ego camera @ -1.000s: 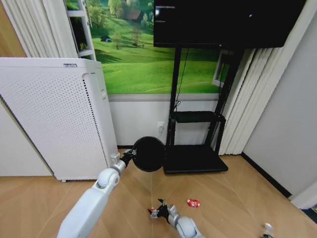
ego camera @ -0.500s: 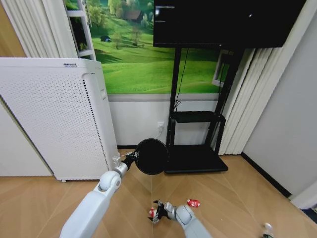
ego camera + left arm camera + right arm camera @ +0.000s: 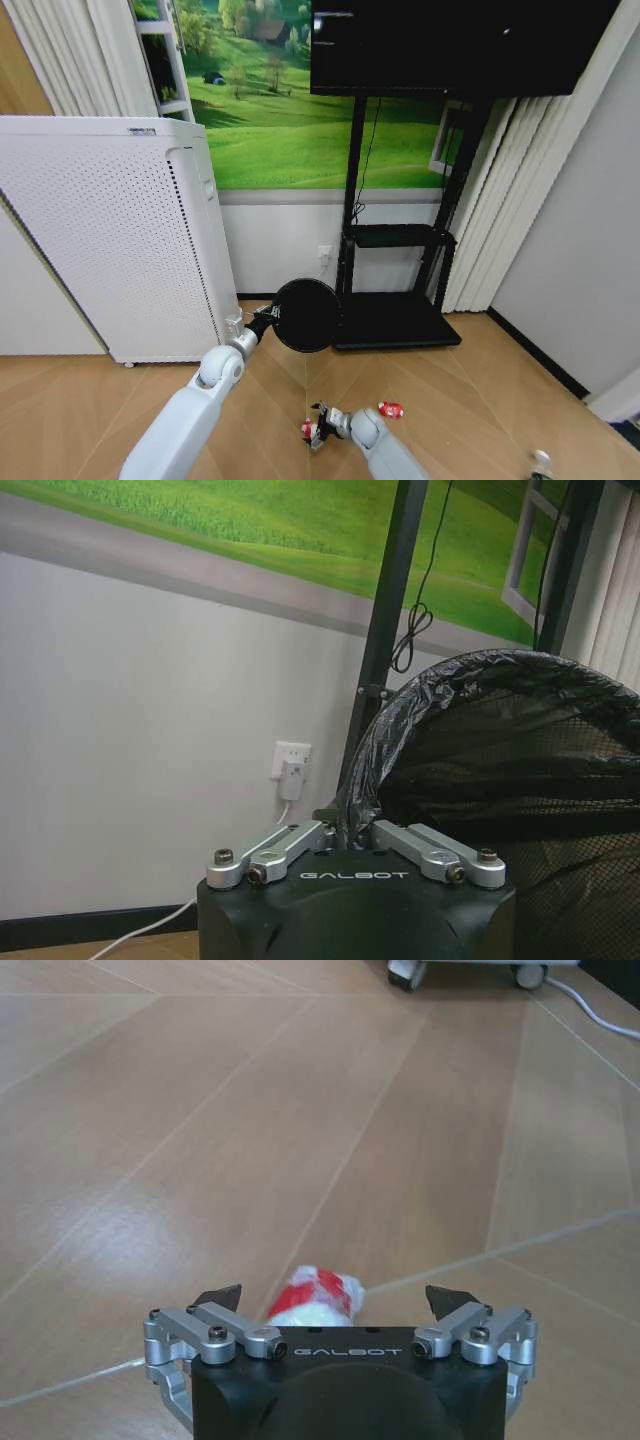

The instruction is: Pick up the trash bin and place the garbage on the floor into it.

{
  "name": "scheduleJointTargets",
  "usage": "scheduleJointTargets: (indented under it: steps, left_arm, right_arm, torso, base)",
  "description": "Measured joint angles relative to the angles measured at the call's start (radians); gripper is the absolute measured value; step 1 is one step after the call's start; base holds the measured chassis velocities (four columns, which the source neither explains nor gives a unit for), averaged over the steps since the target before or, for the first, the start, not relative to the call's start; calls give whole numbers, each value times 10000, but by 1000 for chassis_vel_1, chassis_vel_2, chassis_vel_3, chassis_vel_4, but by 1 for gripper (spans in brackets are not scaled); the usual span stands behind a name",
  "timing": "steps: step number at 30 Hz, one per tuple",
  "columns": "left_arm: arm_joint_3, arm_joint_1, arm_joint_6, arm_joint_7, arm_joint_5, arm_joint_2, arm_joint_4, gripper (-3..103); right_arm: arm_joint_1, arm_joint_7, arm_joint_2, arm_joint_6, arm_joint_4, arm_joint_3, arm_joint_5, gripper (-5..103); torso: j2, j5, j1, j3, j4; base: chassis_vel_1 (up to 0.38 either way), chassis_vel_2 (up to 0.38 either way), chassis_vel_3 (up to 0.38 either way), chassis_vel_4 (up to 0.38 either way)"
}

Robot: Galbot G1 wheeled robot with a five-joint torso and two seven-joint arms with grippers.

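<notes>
Trash bin (image 3: 306, 315) already off floor, rim clamped by left end effector (image 3: 349, 832), held in air before TV stand (image 3: 395, 320). Right end effector (image 3: 334, 1300) low over floor, spread wide astride first red-white wrapper (image 3: 315, 1296), not gripped. Second wrapper (image 3: 390, 409) and bottle (image 3: 541, 461) on floor. No garbage binned yet.

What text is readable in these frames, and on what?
"GALBOT": on the left end effector housing, shut on the trash bin rim.
"GALBOT": on the right end effector housing, open around a red-and-white wrapper.
White appliance: small label near its top edge, too small to read.
</notes>
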Motion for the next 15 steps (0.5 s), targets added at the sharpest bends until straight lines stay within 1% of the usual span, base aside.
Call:
scheduleJointTargets:
  steps: [2,4,5,6,8,9,10,11,12,13,15]
  left_arm:
    - [-16,41,0,-49,11,-30,-66,3]
    - [-18,46,0,-74,12,-32,-93,3]
    - [-26,48,0,-98,12,-34,-124,3]
    - [-26,48,0,-98,12,-34,-124,3]
    - [-56,50,4,-113,20,-62,-143,3]
    - [-56,50,4,-113,20,-62,-143,3]
    - [-76,62,4,-122,25,-84,-148,3]
    - [-76,62,4,-122,25,-84,-148,3]
    - [-91,95,4,-128,39,-107,-161,3]
    - [-112,133,5,-128,56,-117,-178,3]
    - [-128,155,5,-129,63,-120,-191,3]
  right_arm:
    - [-126,142,-48,-322,19,33,235,100]
    - [-178,205,-65,-408,27,27,285,100]
    - [-235,265,-77,-487,24,-14,343,103]
    - [-235,265,-77,-487,24,-14,343,103]
    - [-290,383,-64,-544,-25,-73,462,94]
    - [-290,383,-64,-544,-25,-73,462,94]
    - [-308,462,-43,-581,-47,-107,496,89]
    - [-308,462,-43,-581,-47,-107,496,89]
    - [-321,543,-14,-585,-81,-126,499,79]
    - [-327,567,-2,-585,-83,-128,491,73]
    - [-329,582,1,-585,-84,-126,484,73]
  torso:
    - [0,0,0,0,0]
    - [0,-1,0,0,0]
    - [0,0,0,0,-1]
    - [0,0,0,0,-1]
    - [1,0,0,0,0]
    - [1,0,0,0,0]
    - [0,0,0,0,0]
    - [0,0,0,0,0]
    - [0,1,0,0,0]
    - [0,0,0,0,0]
    - [0,0,0,0,0]
  base:
    - [0,0,0,0]
    - [0,0,0,0]
    - [0,0,0,0]
    - [0,0,0,0]
    - [0,0,0,0]
    - [0,0,0,0]
    - [0,0,0,0]
    - [0,0,0,0]
    - [0,0,0,0]
    - [0,0,0,0]
    - [0,0,0,0]
